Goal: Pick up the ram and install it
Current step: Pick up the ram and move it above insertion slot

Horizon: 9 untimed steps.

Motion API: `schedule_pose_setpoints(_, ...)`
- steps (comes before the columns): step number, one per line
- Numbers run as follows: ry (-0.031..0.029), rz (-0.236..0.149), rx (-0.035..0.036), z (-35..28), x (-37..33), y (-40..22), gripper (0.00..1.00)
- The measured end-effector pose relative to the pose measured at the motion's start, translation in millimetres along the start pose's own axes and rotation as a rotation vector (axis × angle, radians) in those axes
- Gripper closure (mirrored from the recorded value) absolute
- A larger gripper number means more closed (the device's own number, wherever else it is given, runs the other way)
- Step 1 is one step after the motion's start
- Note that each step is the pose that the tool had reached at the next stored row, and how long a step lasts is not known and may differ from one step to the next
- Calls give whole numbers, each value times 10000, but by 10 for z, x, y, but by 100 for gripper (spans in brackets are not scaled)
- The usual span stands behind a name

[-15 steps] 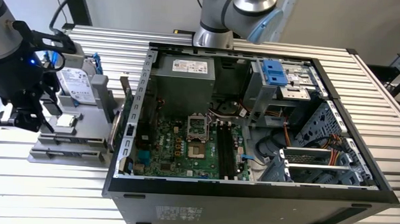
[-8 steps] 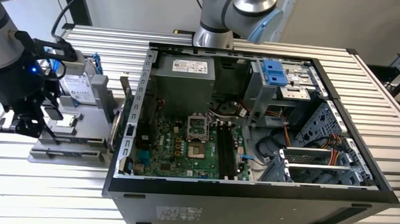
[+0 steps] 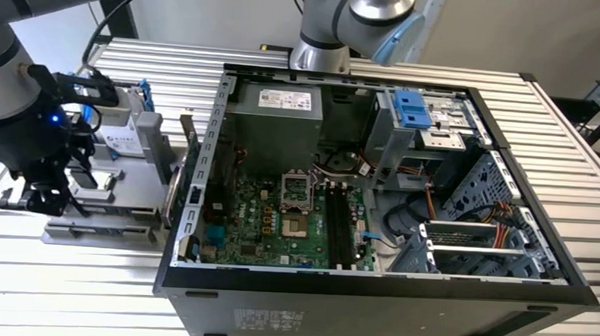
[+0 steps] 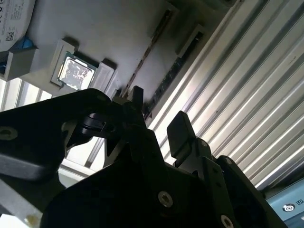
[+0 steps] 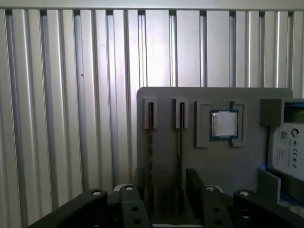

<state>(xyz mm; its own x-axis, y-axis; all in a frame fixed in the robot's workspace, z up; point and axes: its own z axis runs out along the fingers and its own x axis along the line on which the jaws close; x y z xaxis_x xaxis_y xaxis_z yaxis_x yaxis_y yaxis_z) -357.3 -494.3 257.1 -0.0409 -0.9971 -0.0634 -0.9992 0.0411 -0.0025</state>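
The ram (image 5: pixel 151 142) stands edge-on in a slot of the grey holder (image 5: pixel 166 99). The gripper (image 5: pixel 166 183) hangs just over it, jaws apart and empty, seemingly straddling it. Light, stiff and thin, it would be fragile; pinching its flat faces mid-length suits best.

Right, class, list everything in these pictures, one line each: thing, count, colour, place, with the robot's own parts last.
ram sticks: two, dark, edge-on in the holder's slots
holder: one, grey, on the table at the exterior view's left of the case
chip: one, silver, in the holder's square recess
hard drive: one, white-labelled, blue bracket, beside the chip
computer case: one, black, open, mid-table
motherboard: one, green, inside the case
table: one, silver, slatted
arms: two, silver-grey, one over the holder, one behind the case
fingers: two, black, open, by the ram sticks
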Motion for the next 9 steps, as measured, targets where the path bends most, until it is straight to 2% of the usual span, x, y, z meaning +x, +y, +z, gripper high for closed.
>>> schedule_pose_setpoints(9, 1, 103, -1, 147, 20, 0, 0)
